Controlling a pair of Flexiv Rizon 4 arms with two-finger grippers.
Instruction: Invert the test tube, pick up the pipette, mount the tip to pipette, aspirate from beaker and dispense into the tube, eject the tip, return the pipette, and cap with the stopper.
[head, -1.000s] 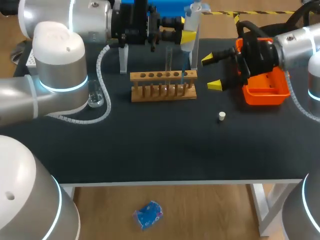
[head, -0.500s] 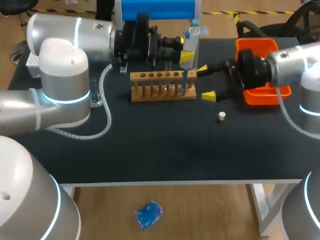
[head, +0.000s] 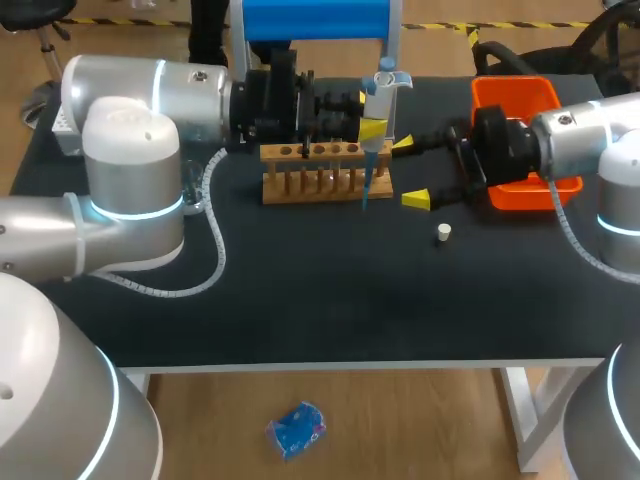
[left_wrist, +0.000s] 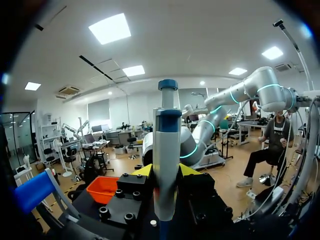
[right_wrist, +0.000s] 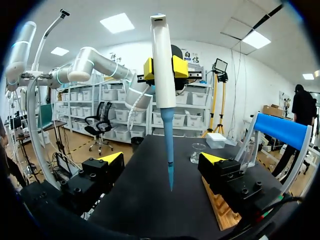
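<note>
Holding the pipette (head: 380, 95) upright, our left gripper (head: 372, 129) was clamped on its white body from both sides, above the right end of the rack (head: 310, 152). In the left wrist view the pipette (left_wrist: 166, 165) stood between the fingers. Tip (head: 367, 185): blue, mounted on the pipette, pointing down in front of the rack's right end; we could not tell whether it touched anything. Rack: wooden, a row of holes along its top bar, standing across the far middle of the table (head: 320, 290). Right gripper (head: 411, 171): fingers spread wide, holding nothing, just right of the rack, yellow tips toward the pipette. From its wrist view the pipette (right_wrist: 163, 65) hung ahead of the open fingers, the tip (right_wrist: 169, 150) was above the black tabletop, and the rack (right_wrist: 218, 202) lay beside one finger. Bin (head: 515, 95): orange, at the far right, partly behind our right arm. Stopper (head: 444, 233): small, white, alone on the table, near the right gripper but not touching it. Beaker (right_wrist: 198, 152): clear glass, on the table left of the rack, well apart from the pipette. Stand (head: 315, 18): blue-topped, at the far edge behind the rack.
</note>
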